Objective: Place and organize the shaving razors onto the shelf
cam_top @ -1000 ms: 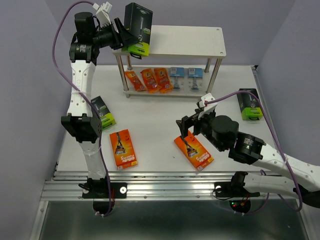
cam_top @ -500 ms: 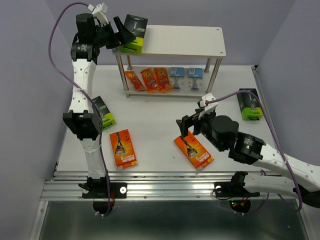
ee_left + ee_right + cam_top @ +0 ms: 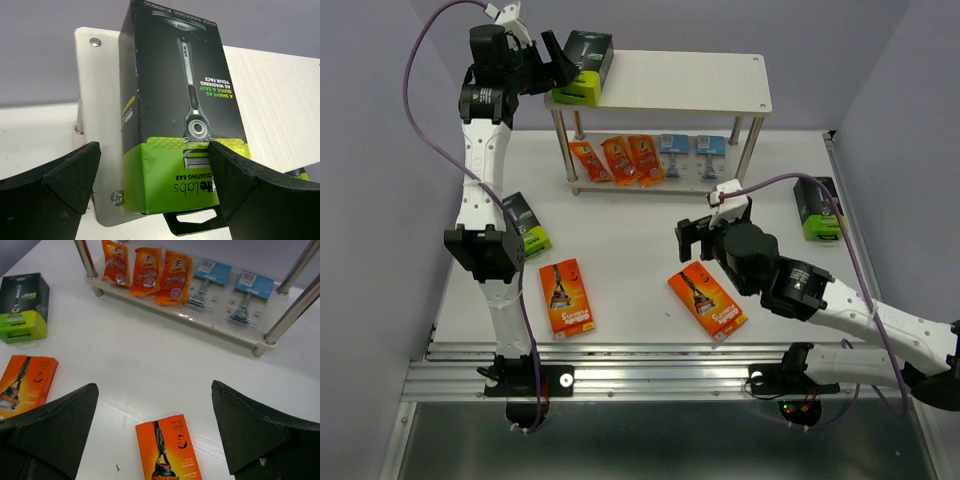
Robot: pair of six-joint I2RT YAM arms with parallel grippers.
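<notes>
The shelf (image 3: 690, 82) stands at the back of the table. A black-and-lime razor box (image 3: 582, 68) lies on the left corner of its top board, lime end jutting over the edge. My left gripper (image 3: 560, 62) is open around that end; in the left wrist view the box (image 3: 180, 100) sits between the spread fingers (image 3: 70, 175), with a gap on the left side. My right gripper (image 3: 695, 235) hangs open above a flat orange box (image 3: 162, 450) on the table, touching nothing. Three orange foil packets (image 3: 618, 158) and two blue blister packs (image 3: 692, 155) lie on the lower board.
A second orange box (image 3: 566, 296) lies at the front left. One black-and-lime box (image 3: 525, 225) sits beside the left arm, another (image 3: 818, 208) at the table's right edge. The shelf's silver legs (image 3: 287, 315) stand just beyond the right gripper.
The left gripper laid the black-and-lime box down on the shelf's top board and opened off it. The right gripper shifted slightly, still open above the orange box.
</notes>
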